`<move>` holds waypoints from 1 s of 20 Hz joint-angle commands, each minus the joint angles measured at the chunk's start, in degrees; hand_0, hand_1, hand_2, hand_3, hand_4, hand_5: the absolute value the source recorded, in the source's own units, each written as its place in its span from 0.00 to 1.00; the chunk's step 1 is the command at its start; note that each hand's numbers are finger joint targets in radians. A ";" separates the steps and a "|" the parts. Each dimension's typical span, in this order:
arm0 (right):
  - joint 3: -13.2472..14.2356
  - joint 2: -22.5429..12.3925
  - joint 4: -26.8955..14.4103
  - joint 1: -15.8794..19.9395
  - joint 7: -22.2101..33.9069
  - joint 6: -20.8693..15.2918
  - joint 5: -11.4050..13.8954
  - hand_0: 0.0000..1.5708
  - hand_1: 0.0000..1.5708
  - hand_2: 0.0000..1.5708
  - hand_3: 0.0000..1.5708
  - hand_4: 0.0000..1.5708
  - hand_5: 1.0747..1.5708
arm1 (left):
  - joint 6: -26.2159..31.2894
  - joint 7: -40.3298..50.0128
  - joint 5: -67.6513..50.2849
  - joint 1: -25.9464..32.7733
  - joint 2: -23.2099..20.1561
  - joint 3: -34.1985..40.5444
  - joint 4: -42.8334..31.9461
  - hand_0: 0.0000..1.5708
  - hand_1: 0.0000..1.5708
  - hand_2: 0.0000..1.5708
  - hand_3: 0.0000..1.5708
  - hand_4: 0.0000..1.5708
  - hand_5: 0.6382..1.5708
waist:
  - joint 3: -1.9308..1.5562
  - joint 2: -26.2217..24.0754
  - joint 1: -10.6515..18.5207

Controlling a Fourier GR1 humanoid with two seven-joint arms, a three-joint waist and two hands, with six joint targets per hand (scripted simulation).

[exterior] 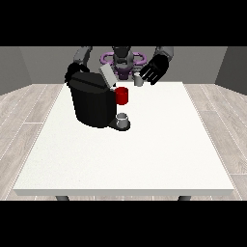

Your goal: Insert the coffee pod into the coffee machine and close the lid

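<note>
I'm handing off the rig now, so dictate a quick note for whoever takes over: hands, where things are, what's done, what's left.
Hand at the view's right: raised, fingers spread, holding nothing, beside a small grey pod.
Hand at the view's left: behind the machine, fingers hidden.
Lid is up. A cup stands on the machine's base; the red part is above it.
Done: nothing visible.
Left: insert pod, close lid.

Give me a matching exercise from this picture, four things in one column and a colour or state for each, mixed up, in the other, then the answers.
Things:
1. coffee machine
2. coffee machine's lid
3. cylinder beside the machine's top
4. cup on the machine's base

Descriptions:
A. grey
B. red
C. black
D. raised open

Pairs: 1-C, 2-D, 3-B, 4-A
</note>
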State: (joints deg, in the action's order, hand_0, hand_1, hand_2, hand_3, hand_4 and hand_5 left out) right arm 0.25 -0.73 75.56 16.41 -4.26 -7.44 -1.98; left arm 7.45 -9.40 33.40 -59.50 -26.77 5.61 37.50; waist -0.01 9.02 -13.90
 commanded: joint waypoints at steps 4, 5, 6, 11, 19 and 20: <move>-2.50 0.69 2.47 2.00 1.28 -1.16 1.84 0.00 0.00 0.00 0.00 0.31 1.00 | 1.67 3.11 -0.04 -7.18 -1.97 1.81 -1.21 0.80 0.80 0.84 0.80 0.33 1.00 | 0.00 2.98 -3.43; -2.20 0.70 1.55 2.39 -0.29 -1.42 2.00 0.00 0.00 0.00 0.00 0.32 1.00 | 2.76 4.38 -0.04 -8.65 -2.12 1.78 -1.24 0.82 0.82 0.85 0.81 0.33 1.00 | -0.01 3.70 -3.21; -1.23 -0.49 4.38 5.12 4.62 -0.85 0.91 0.00 0.00 0.00 0.00 0.32 1.00 | 1.18 2.07 0.32 -7.87 -2.68 2.01 -1.83 0.81 0.81 0.85 0.81 0.33 1.00 | 0.01 4.67 -4.60; -1.18 -0.67 4.74 3.32 2.45 -1.76 2.13 0.00 0.00 0.00 0.00 0.35 1.00 | 0.77 0.82 0.81 -7.70 -3.42 2.38 -2.13 0.81 0.81 0.83 0.79 0.31 1.00 | 0.01 5.60 -3.94; 0.54 -1.07 3.55 1.91 -0.50 -1.28 1.21 0.00 0.00 0.00 0.00 0.34 1.00 | -3.14 1.86 2.58 -5.78 2.02 0.61 -1.42 0.84 0.84 0.85 0.79 0.32 1.00 | 0.00 6.55 -3.64; 1.21 -1.14 3.87 2.34 1.34 -1.58 0.55 0.00 0.00 0.00 0.00 0.33 1.00 | -0.43 4.12 2.56 -7.58 1.18 0.65 -2.03 0.84 0.84 0.85 0.78 0.32 1.00 | -0.01 4.54 -3.90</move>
State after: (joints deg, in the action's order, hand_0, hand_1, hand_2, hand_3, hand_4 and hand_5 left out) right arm 1.16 -2.34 79.02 19.00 -2.71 -8.69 -1.04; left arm 7.12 -6.43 35.38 -66.26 -26.15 6.40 35.83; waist -0.01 13.60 -17.27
